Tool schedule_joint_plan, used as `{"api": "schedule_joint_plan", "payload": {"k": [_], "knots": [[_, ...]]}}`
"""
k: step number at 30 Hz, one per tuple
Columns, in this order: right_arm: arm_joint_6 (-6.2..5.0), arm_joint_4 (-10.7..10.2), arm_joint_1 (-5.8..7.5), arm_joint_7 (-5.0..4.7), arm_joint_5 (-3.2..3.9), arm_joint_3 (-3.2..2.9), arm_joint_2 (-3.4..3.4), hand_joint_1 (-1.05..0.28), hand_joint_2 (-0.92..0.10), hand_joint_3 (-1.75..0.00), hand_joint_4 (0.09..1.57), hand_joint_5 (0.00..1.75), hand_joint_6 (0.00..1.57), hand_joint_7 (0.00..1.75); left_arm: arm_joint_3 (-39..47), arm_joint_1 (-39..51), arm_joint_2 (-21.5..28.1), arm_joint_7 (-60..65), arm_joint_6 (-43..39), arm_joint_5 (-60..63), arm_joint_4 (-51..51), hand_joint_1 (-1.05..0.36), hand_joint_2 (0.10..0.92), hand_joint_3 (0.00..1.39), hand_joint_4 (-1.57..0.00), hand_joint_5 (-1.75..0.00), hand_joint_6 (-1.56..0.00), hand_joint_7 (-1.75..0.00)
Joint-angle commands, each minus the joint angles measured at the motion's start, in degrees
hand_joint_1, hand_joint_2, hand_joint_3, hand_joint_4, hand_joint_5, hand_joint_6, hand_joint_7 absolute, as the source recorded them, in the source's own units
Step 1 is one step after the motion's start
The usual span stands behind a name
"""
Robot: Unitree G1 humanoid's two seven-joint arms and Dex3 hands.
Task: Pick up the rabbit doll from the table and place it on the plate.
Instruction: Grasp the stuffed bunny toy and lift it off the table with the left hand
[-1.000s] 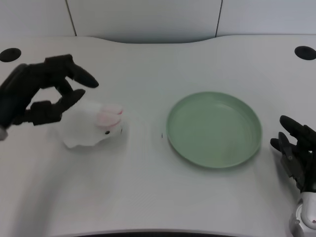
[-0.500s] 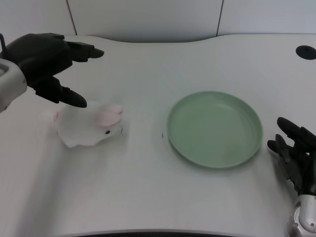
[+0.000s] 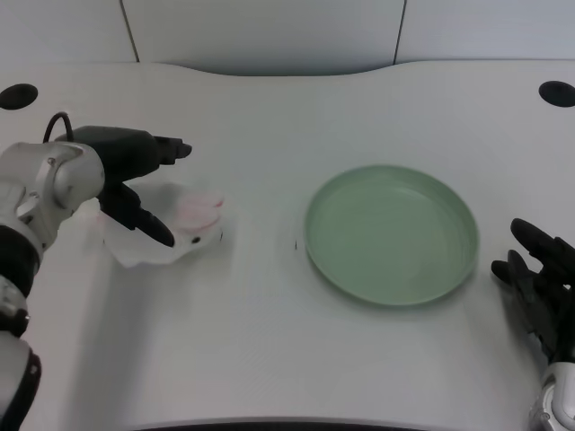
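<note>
While the small white plush rabbit doll (image 3: 171, 229) lies on the white worktop (image 3: 269, 359) left of the round green plate (image 3: 390, 235), the left hand (image 3: 126, 175) spreads over it, ungrasped; closing comes next.

Left hand (image 3: 130, 175) covers the rabbit doll (image 3: 175, 235) rear (contact unclear). Left forearm (image 3: 27, 233) cut by left frame edge.
</note>
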Motion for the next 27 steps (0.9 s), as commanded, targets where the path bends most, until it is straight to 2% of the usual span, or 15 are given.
{"api": "schedule_joint_plan", "payload": {"k": [1, 4, 6, 9, 12, 14, 16, 17, 18, 20, 23, 25, 27], "knots": [[-1.09, -0.81, 0.96, -0.51, 0.59, -0.39, -0.70, -0.34, -0.92, -0.24, 0.93, 0.44, 0.88, 0.00, -1.63, -2.30, -1.69, 0.33, 1.61, 0.38, 3.88, -1.05, 0.883, 0.00, -0.02, -0.02, -0.05, -0.01], [-2.25, -0.97, 1.46, -1.04, -0.36, 0.34, -0.91, -0.31, -0.92, -0.26, 0.92, 0.44, 0.87, 0.00, -3.16, -3.01, -3.14, 2.53, 2.80, 1.19, 6.45, -1.05, 0.885, 0.00, -0.03, -0.02, -0.05, -0.01], [-2.47, -1.03, 1.51, -0.35, 0.01, 0.29, -0.85, -0.32, -0.92, -0.27, 0.91, 0.44, 0.87, 0.00, -4.07, -3.30, -3.84, 4.07, 3.37, 1.70, 7.62, -1.05, 0.888, 0.00, -0.03, -0.02, -0.06, -0.01], [-1.84, -1.02, 1.43, -0.71, 0.09, 0.32, -0.69, -0.34, -0.92, -0.27, 0.90, 0.44, 0.87, 0.00, -5.80, -4.03, -4.74, 4.67, 4.68, 2.69, 9.19, -1.05, 0.893, 0.01, -0.02, -0.02, -0.06, -0.01], [-2.40, -1.08, 1.66, -0.60, 0.09, 0.36, -0.68, -0.36, -0.92, -0.27, 0.88, 0.44, 0.87, 0.00, -6.64, -4.25, -5.34, 5.02, 5.20, 3.05, 10.47, -1.05, 0.882, 0.00, -0.01, -0.02, -0.06, -0.01], [-2.73, -1.12, 1.88, -1.42, -0.71, 0.84, -1.01, -0.37, -0.92, -0.28, 0.88, 0.44, 0.87, 0.00, -7.54, -4.21, -5.55, 5.47, 5.60, 3.68, 11.13, -1.05, 0.875, 0.00, -0.01, -0.01, -0.07, -0.01], [-3.13, -1.21, 2.21, -1.93, -1.23, 1.20, -1.26, -0.36, -0.92, -0.28, 0.88, 0.45, 0.87, 0.00, -8.72, -4.23, -5.72, 5.70, 6.26, 4.58, 11.68, -1.05, 0.861, 0.00, 0.00, -0.01, -0.06, -0.01], [-3.30, -1.30, 2.36, -2.03, -1.26, 1.25, -1.27, -0.36, -0.92, -0.28, 0.88, 0.45, 0.87, 0.00, -9.28, -4.25, -5.77, 5.90, 6.59, 4.94, 11.89, -1.05, 0.855, 0.00, 0.00, 0.00, -0.06, -0.01], [-3.30, -1.37, 2.45, -1.71, -0.91, 1.08, -1.14, -0.36, -0.92, -0.29, 0.87, 0.45, 0.87, 0.00, -9.62, -4.27, -5.80, 6.01, 6.87, 5.16, 12.07, -1.05, 0.845, 0.00, 0.00, 0.00, -0.07, -0.01], [-3.46, -1.47, 2.70, -1.45, -0.69, 0.94, -1.15, -0.36, -0.92, -0.29, 0.87, 0.45, 0.87, 0.00, -10.81, -4.39, -5.90, 6.34, 7.68, 6.20, 12.38, -1.05, 0.845, 0.00, 0.00, 0.00, -0.06, -0.01], [-4.30, -1.39, 3.09, 0.52, 0.72, 0.05, -0.96, -0.35, -0.92, -0.28, 0.88, 0.46, 0.88, 0.01, -12.48, -4.12, -5.74, 8.91, 7.93, 7.59, 12.59, -1.05, 0.858, 0.01, 0.00, 0.00, -0.06, -0.01], [-4.59, -1.41, 3.38, 1.18, 1.11, -0.15, -0.93, -0.35, -0.92, -0.27, 0.88, 0.47, 0.88, 0.01, -12.96, -3.84, -5.73, 10.55, 8.08, 8.00, 12.74, -1.05, 0.858, 0.01, -0.02, -0.01, -0.07, -0.01], [-4.39, -1.39, 3.50, 1.91, 1.59, -0.45, -0.82, -0.36, -0.92, -0.27, 0.88, 0.47, 0.88, 0.01, -13.51, -3.78, -5.91, 11.51, 8.34, 8.38, 12.95, -1.05, 0.860, 0.01, -0.01, -0.01, -0.06, -0.01]]}}
